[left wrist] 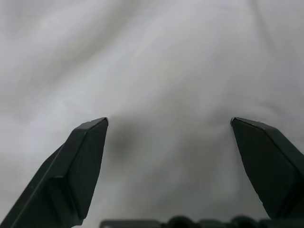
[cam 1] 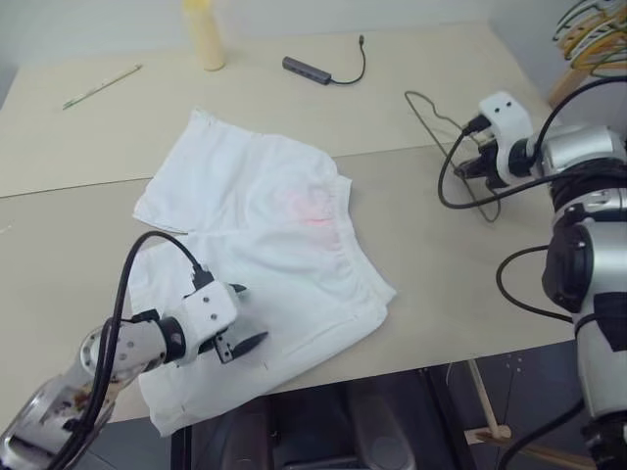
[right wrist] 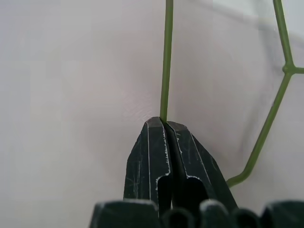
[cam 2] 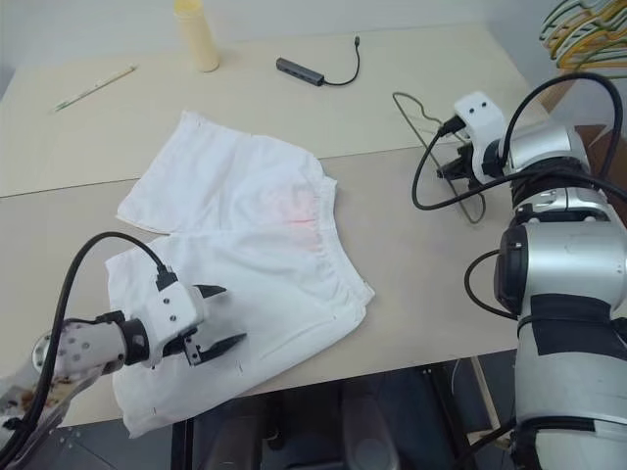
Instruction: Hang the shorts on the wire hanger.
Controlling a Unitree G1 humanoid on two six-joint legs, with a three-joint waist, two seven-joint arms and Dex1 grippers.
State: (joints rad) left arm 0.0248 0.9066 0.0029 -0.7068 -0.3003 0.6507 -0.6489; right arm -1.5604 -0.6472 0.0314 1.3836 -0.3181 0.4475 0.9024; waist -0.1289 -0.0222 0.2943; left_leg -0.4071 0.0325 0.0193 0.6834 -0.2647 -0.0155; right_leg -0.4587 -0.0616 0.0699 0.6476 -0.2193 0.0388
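The white shorts (cam 1: 265, 225) lie flat in the middle of the table, with a faint pink patch near the elastic waistband. My left gripper (cam 1: 250, 315) hovers open just above the near leg of the shorts, and white fabric shows between its fingers (left wrist: 85, 161) in the left wrist view. At the right side of the table my right gripper (cam 1: 470, 162) is shut on the thin wire hanger (right wrist: 166, 57). The hanger's wire runs out from between the closed fingertips and hangs partly lifted off the table.
A yellow bottle (cam 1: 204, 34), a dark USB hub with its cable (cam 1: 309, 70) and a pen (cam 1: 101, 86) lie at the far side of the table (cam 1: 470, 284). A bunch of yellow and dark hangers (cam 1: 593, 39) sits at the far right. The table's front edge runs a little nearer to me than my left gripper.
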